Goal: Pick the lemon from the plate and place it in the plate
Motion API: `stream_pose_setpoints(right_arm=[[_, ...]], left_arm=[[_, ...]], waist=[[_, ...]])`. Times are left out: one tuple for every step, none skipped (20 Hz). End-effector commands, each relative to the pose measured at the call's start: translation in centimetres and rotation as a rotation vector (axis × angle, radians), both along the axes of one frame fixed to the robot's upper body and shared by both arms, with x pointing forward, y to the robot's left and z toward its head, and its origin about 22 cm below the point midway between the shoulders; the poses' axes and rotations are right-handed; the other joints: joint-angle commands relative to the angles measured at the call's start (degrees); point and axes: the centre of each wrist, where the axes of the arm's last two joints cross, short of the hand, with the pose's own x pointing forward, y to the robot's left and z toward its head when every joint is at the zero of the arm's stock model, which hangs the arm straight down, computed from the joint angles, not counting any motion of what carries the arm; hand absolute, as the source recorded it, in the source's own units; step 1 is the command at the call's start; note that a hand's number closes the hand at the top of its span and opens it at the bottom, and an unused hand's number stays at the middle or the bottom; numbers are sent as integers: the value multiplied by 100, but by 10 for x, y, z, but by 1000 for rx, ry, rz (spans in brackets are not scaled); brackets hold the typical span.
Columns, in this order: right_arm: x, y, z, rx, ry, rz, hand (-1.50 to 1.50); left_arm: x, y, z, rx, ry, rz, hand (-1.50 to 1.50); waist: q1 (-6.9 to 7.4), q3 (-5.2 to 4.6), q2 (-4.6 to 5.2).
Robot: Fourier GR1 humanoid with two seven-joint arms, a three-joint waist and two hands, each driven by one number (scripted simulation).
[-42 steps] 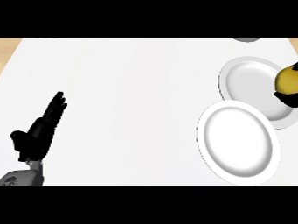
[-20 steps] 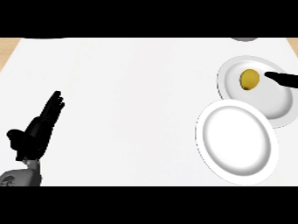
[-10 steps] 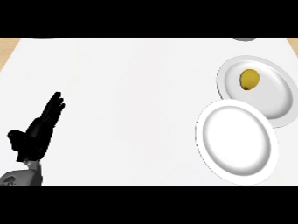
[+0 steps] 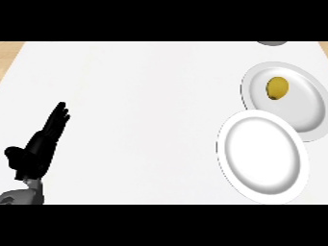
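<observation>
Gone from view since 1 second ago, the right hand has left the lemon (image 4: 278, 88) lying on the far plate (image 4: 312, 115). Well left of that plate, the left hand (image 4: 42, 146) rests, fingers straight and together. The near plate (image 4: 262, 153) overlaps the far plate's lower edge. No writing shows.

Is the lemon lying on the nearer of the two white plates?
No, the lemon lies on the farther plate, while the nearer plate holds nothing.
</observation>
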Motion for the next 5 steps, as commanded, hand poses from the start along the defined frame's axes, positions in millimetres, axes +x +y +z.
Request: stream_pose_setpoints(right_arm=[[-18, -16, 4, -7, 7, 24, -150], [-28, -14, -9, -32, 6, 10, -150], [-29, -8, -20, -24, -15, 1, -150], [-29, -19, -1, -32, 6, -7, -150], [-30, -10, -18, -28, 0, -19, -150]], left_arm=[[2, -6, -12, -15, 20, -1, 0], [7, -6, 12, 15, -21, -24, 0], [1, -1, 10, -6, 1, -11, 0], [-5, -6, -6, -5, -5, 2, 0], [2, 4, 11, -4, 10, 5, 0]], waist=[[-4, -1, 3], [51, 14, 18], [27, 6, 4], [24, 4, 6], [47, 11, 12]])
